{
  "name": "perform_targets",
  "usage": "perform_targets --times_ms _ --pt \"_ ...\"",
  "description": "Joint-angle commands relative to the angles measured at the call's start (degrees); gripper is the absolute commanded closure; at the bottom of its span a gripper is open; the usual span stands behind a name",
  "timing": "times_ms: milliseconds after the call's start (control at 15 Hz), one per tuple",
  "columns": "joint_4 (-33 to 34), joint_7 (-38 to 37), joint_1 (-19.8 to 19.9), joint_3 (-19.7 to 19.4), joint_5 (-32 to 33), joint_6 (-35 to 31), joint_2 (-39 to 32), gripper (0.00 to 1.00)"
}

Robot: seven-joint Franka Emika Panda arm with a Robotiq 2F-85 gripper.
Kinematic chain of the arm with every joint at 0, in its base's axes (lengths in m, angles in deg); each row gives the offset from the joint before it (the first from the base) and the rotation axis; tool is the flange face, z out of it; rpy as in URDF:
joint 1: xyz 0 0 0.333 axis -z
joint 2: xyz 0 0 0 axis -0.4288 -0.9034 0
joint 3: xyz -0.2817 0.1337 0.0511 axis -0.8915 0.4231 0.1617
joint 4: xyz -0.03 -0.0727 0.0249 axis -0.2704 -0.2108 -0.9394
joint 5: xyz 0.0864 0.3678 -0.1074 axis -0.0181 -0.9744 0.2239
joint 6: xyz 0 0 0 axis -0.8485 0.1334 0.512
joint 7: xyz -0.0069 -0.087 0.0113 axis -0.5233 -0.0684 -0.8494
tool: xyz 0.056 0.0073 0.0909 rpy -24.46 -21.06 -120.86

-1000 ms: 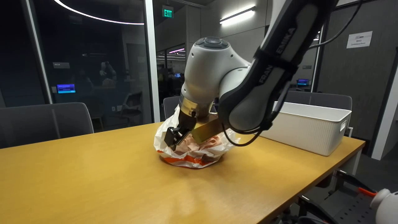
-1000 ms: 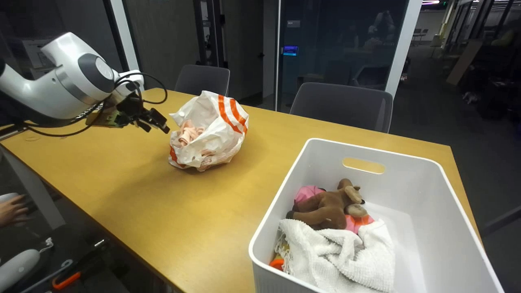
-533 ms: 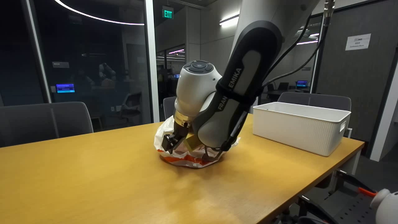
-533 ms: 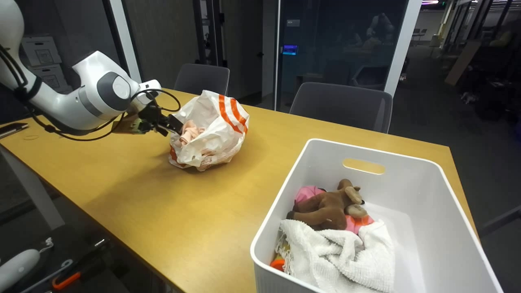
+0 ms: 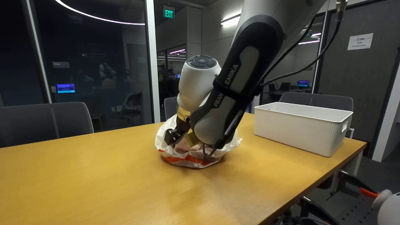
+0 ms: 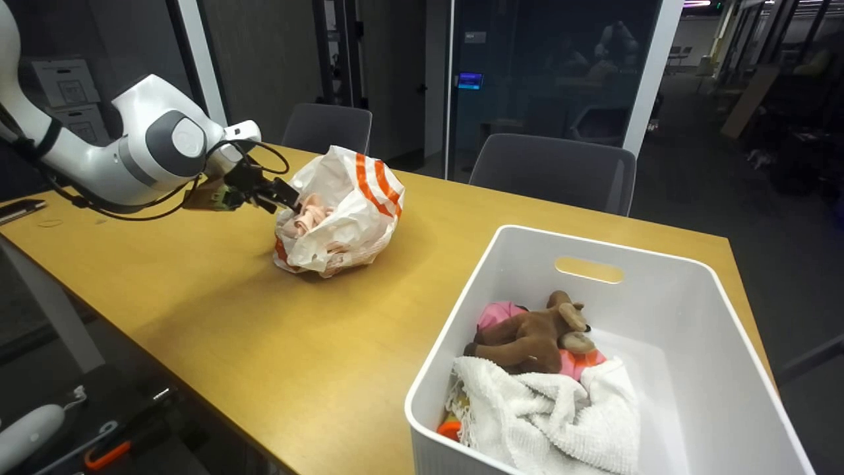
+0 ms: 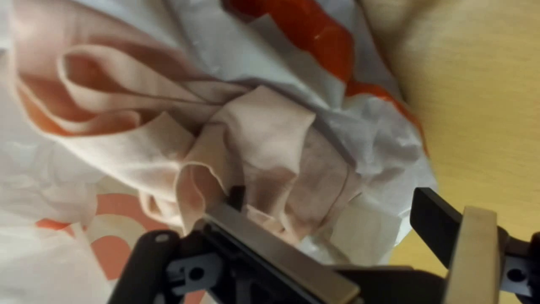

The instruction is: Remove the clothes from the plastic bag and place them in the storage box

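The white plastic bag with orange stripes [image 6: 359, 227] lies on the table, its mouth facing the arm. It also shows in an exterior view [image 5: 187, 160] and the wrist view [image 7: 371, 139]. A pale pink garment [image 6: 311, 212] is bunched in its mouth and fills the middle of the wrist view [image 7: 270, 131]. My gripper [image 7: 330, 196] is open at the bag's mouth, fingers wide apart. Its left fingertip overlaps a fold of the garment; I cannot tell whether they touch. Its right fingertip is by the bag's edge. The white storage box [image 6: 659, 310] shows in both exterior views [image 5: 297, 132].
The storage box holds a brown plush toy [image 6: 527, 336], a white towel [image 6: 560, 412] and a pink item [image 6: 499, 313]. Grey chairs [image 6: 554, 168] stand behind the wooden table [image 6: 316, 349]. A dark flat object [image 6: 20, 210] lies at the table's far left.
My gripper has moved down and forward to the garment in the bag's mouth, then risen slightly in the last half second. The bag and box have not visibly moved.
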Motion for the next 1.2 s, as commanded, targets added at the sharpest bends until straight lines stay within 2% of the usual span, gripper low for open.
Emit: perform_targets --times_ms 0,133,267,400,600,933,1133 --pt "-4.13 1.55 -9.14 -12.48 -2.84 2.74 0.21 0.0" --pt "-6.21 2.43 -12.56 -17.28 -2.47 6.61 -0.96 0.0" --pt "-7.54 4.49 -14.11 -17.97 -1.74 11.37 -3.2 0.0" --pt "-8.24 5.34 -14.59 -15.63 -2.64 12.18 -4.71 0.0" --pt "-8.11 4.38 -13.95 -10.97 -5.44 9.34 -5.67 0.0" --pt "-3.86 0.69 -9.75 -4.02 -11.58 -0.8 3.93 0.0" --pt "-2.09 -0.64 -9.13 -4.23 -12.31 -4.87 8.27 0.0"
